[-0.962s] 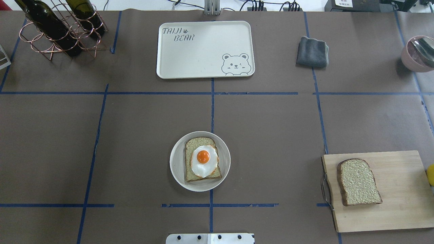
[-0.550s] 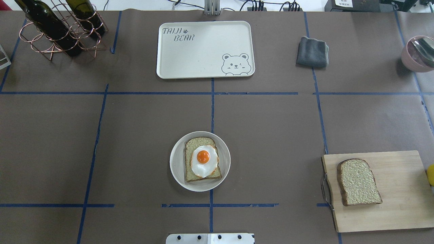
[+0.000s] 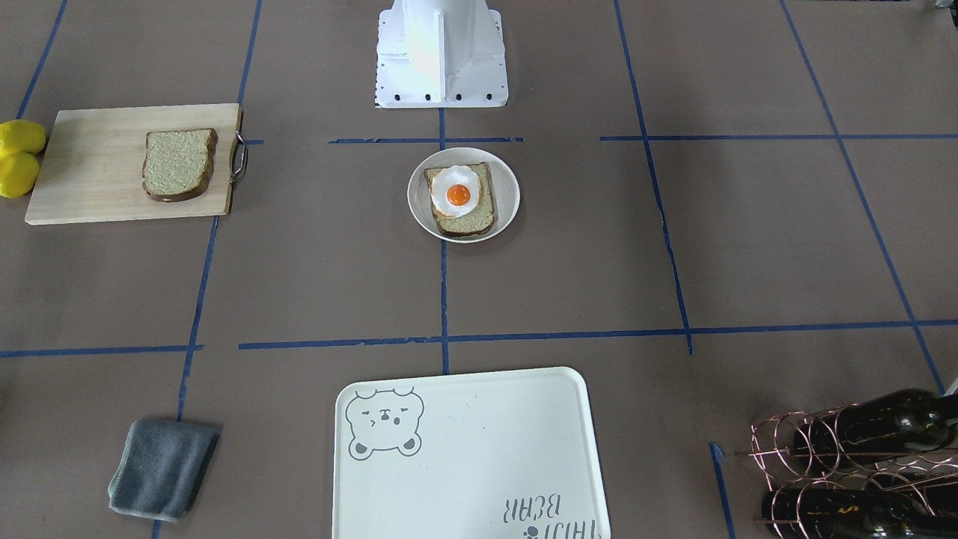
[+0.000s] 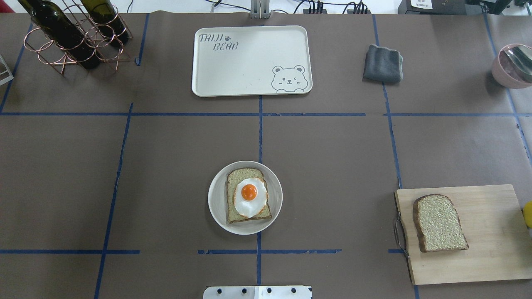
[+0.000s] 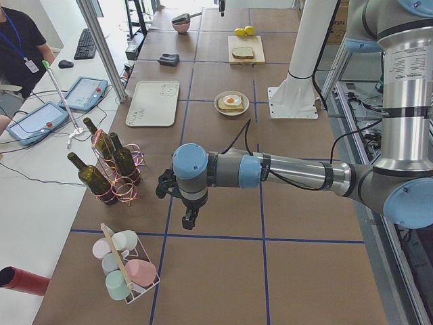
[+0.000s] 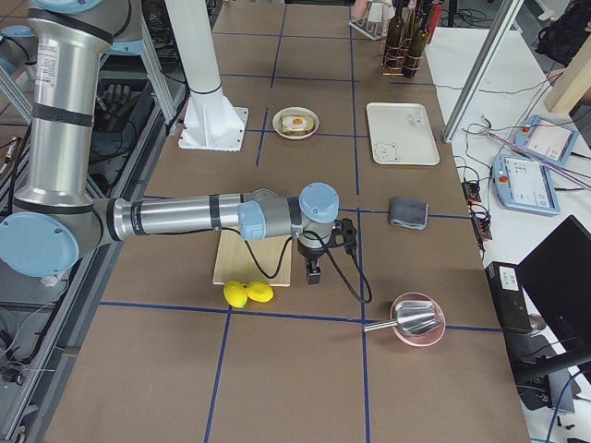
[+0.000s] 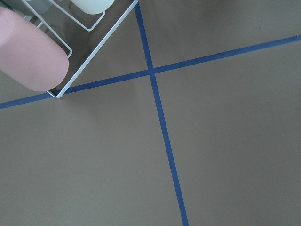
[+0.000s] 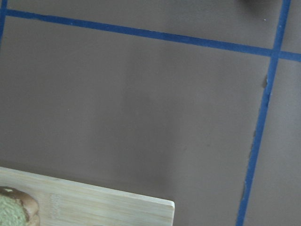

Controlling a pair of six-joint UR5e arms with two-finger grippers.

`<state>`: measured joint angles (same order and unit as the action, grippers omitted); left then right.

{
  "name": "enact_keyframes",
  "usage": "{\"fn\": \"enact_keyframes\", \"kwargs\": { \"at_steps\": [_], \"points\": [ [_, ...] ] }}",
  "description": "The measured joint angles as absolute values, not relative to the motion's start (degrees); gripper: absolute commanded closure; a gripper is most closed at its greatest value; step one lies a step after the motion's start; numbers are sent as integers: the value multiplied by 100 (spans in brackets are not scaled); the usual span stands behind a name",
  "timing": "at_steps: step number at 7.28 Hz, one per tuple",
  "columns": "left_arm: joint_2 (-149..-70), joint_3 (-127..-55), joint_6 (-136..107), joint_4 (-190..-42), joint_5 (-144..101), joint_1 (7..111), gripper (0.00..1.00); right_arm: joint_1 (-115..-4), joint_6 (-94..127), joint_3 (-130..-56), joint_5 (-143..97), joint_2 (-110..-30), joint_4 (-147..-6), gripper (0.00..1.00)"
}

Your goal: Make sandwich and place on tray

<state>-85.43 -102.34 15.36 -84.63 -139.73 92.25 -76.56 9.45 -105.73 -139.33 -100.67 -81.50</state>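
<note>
A small white bowl (image 4: 216, 207) holds one bread slice (image 4: 241, 218) with a fried egg (image 4: 249, 197) on top; it also shows in the front view (image 3: 463, 195). The second bread slice (image 4: 439, 223) lies on the wooden cutting board (image 4: 490, 249) at the right. The cream bear tray (image 4: 249, 62) lies bare at the far side. My left gripper (image 5: 189, 220) hangs over the table by the bottle rack, far from the bowl. My right gripper (image 6: 314, 274) hangs just past the cutting board's edge. Both are open.
Wine bottles in a copper rack (image 4: 70, 37) stand far left. A grey cloth (image 4: 382, 63) and a pink bowl with a metal scoop (image 4: 511, 66) are far right. Yellow lemons (image 3: 19, 157) lie by the board. A wire rack of cups (image 5: 125, 267) stands near the left gripper.
</note>
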Motion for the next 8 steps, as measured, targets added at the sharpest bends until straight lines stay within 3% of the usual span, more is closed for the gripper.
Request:
{"fn": "enact_keyframes", "kwargs": {
  "at_steps": [5,6,8],
  "points": [
    [-8518,-10242,1465,-8836,-14192,9220,0,-5673,5041,-10669,-13333,-10575,-4920,1],
    [-8517,-10245,1458,-8842,-14194,9220,0,-5204,5704,-10717,-12972,-10734,-4437,12],
    [-8517,-10262,1453,-8848,-14194,9220,0,-4665,6194,-10734,-12705,-11088,-3729,10]
  ]
}}
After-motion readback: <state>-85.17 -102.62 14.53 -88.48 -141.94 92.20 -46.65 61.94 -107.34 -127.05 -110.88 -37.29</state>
